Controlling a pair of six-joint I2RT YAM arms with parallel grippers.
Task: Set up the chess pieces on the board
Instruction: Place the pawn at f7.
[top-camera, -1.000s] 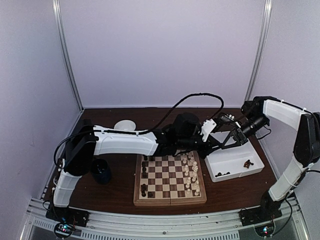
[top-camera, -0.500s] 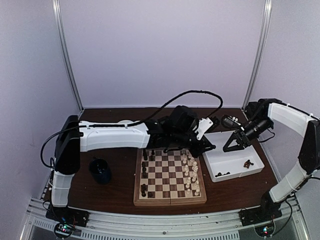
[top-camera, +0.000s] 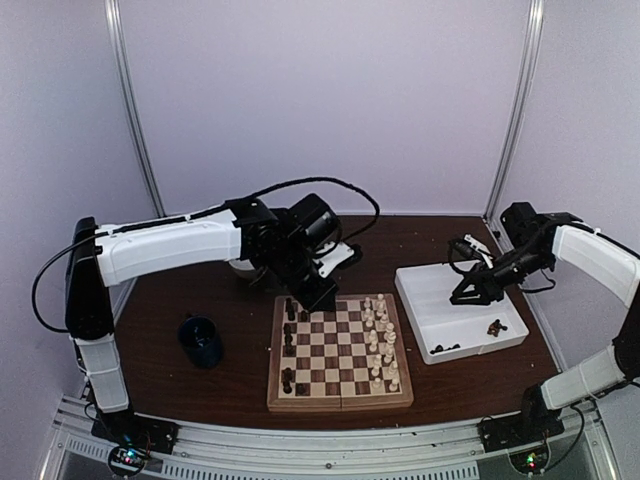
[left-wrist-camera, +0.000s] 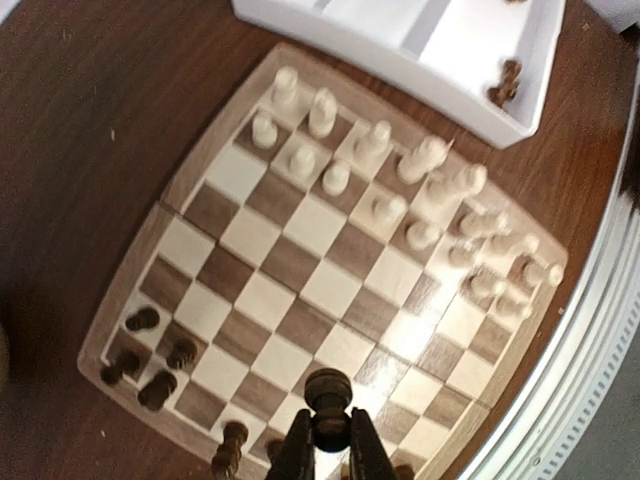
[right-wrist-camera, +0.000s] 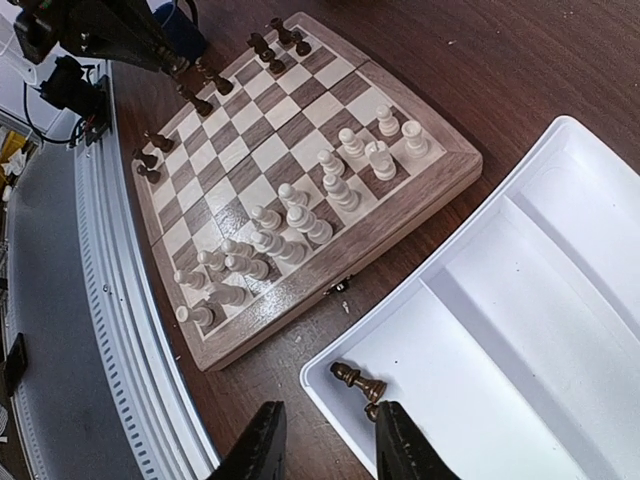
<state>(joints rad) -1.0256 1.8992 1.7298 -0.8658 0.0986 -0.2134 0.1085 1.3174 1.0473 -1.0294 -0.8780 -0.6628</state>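
The left gripper (left-wrist-camera: 328, 432) pinches a dark brown turned wooden chess piece (left-wrist-camera: 328, 386) above the far edge of the square checkered wooden board (top-camera: 340, 404). Pale cream pieces (top-camera: 380, 345) crowd its right side. The right gripper (right-wrist-camera: 325, 445), fingers spread, hovers over the white three-compartment tray (right-wrist-camera: 560, 300).

The left arm (top-camera: 165, 248) rises upright from its base at the near left, bends at the shoulder and stretches its white link rightward to a black wrist. From that wrist the left claw (top-camera: 322, 295) points down, its fingers (left-wrist-camera: 297, 450) pinched together on a dark piece (left-wrist-camera: 328, 392). The right arm (top-camera: 600, 255) climbs from the near right, folds at the elbow by the right edge and reaches leftward and down, where the right claw (top-camera: 470, 290) hangs tilted with its fingers (right-wrist-camera: 262, 445) parted and nothing between them.
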